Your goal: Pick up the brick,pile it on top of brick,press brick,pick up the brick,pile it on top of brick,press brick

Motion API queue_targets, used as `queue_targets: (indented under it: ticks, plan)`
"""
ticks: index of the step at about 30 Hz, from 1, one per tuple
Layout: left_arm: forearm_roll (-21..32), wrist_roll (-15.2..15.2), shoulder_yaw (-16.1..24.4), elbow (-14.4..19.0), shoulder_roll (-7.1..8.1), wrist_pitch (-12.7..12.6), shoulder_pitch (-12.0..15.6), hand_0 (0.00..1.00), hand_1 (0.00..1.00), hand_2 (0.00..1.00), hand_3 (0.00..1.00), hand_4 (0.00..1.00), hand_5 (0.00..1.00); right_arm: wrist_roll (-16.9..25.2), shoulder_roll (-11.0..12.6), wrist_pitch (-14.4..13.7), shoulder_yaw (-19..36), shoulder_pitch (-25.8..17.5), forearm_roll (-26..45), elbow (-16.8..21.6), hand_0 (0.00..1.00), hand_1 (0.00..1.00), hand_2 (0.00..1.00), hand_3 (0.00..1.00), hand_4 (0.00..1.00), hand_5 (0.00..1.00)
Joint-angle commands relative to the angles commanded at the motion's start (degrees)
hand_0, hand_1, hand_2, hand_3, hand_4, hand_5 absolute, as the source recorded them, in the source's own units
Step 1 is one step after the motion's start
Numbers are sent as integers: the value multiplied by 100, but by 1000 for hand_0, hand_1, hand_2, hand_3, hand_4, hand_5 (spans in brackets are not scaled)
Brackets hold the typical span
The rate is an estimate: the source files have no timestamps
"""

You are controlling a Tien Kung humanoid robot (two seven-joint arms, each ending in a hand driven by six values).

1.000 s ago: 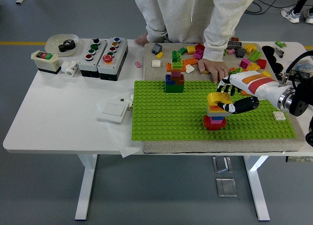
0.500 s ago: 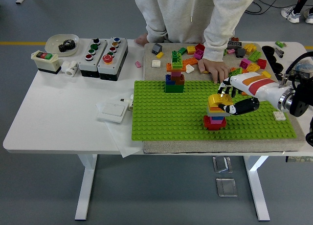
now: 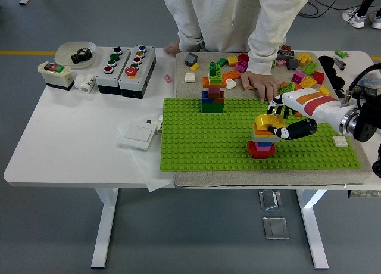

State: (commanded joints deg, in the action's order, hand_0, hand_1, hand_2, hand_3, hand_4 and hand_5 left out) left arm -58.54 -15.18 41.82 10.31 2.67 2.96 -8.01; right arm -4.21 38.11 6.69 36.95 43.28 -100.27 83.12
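A: Head view, item one: right hand (image 3: 281, 120), white shell with orange and red stripes, black fingers. State?

B: Clasped about the yellow brick (image 3: 264, 120), fingers over its far side, thumb low on its near side. The brick sits on top of the short stack (image 3: 261, 141), which stands on the green baseplate (image 3: 196, 149), right of centre. Whether it is fully seated I cannot tell.

A: Item two: the stack itself.

B: Red base, then pink, blue, grey and orange layers, the yellow one uppermost. Upright.

A: Handling notes for the brick?

B: Judged light, rigid, smooth plastic; slippery at the glossy faces. Best held across two opposite side walls, leaving the studs clear. Pressing should go straight down, or the narrow stack may tip.

A: Item three: other stock.

B: A taller tower (image 3: 213, 89) at the baseplate's far edge; loose bricks (image 3: 300, 68) on the mat beyond. A person's hand (image 3: 260, 83) rests among them, just beside the robot's fingers.

A: Left hand?

B: Not in view.
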Motion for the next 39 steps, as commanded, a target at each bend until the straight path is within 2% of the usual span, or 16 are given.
queue_targets:
  ticks: [18,19,24,25,39]
  plan:
    - [-10,-6,6,0,-4,4,12,785,730,639,558,583,601,23,-15,52,7,-7,157,-17,457,506,560,512,677,354]
    - [-7,-7,4,0,-4,4,14,785,730,639,558,583,601,24,-17,47,7,-8,161,-20,459,538,612,529,707,354]
    - [-15,-12,5,0,-4,9,25,785,730,639,558,583,601,43,-29,20,16,-8,182,-24,459,538,612,529,707,354]
    - [-15,-13,4,0,-4,9,26,786,729,639,558,582,601,45,-30,17,17,-8,182,-23,460,559,659,565,744,359]
    - [-21,-16,-3,0,-5,16,41,787,730,642,559,583,602,56,-52,-57,43,-27,210,-71,458,568,692,598,764,370]
